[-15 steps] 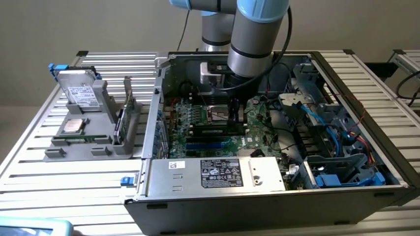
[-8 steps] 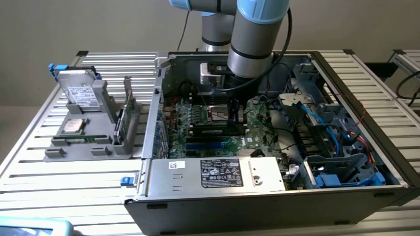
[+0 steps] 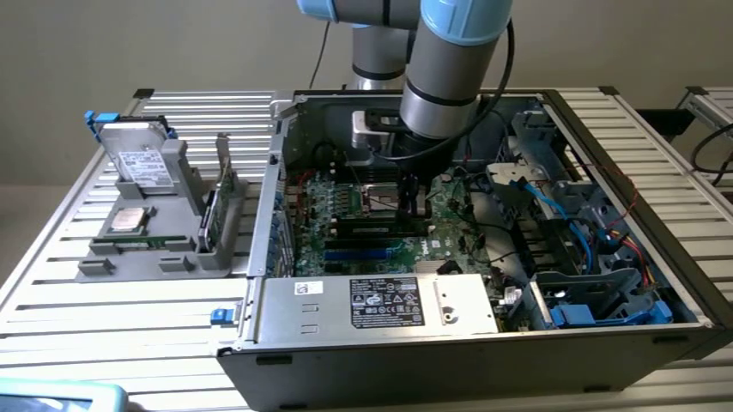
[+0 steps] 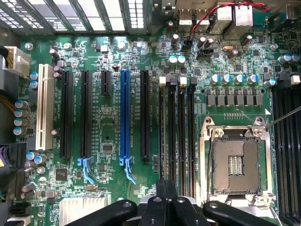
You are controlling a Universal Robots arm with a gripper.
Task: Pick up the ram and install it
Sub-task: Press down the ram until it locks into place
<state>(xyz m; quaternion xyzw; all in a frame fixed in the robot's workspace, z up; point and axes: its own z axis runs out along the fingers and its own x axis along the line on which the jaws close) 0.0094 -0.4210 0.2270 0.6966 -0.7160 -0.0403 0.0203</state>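
Work surface: slatted aluminium table (image 3: 103, 300), pale metal rails running across, set against a plain beige wall (image 3: 137, 43). On the table, toward the exterior view's right: open computer case (image 3: 641, 339), side panel off, with the green motherboard (image 4: 108, 136) exposed, blue cables and a labelled power supply (image 3: 384, 302) along its near edge. Toward the exterior view's left: grey parts holder (image 3: 103, 262) carrying a hard drive (image 3: 143, 165), a square silver processor chip (image 3: 126, 219) and an upright green card (image 3: 223, 193). The ram (image 3: 143, 244), a thin green stick, appears to lie low in this holder, outside the case and well apart from the arm. Robot arm (image 3: 452, 60): reaching down into the case. Gripper (image 4: 167, 200): black fingers drawn fully together, gripping nothing, poised above the long dark memory slots (image 4: 176, 136) beside the empty processor socket (image 4: 235, 165).
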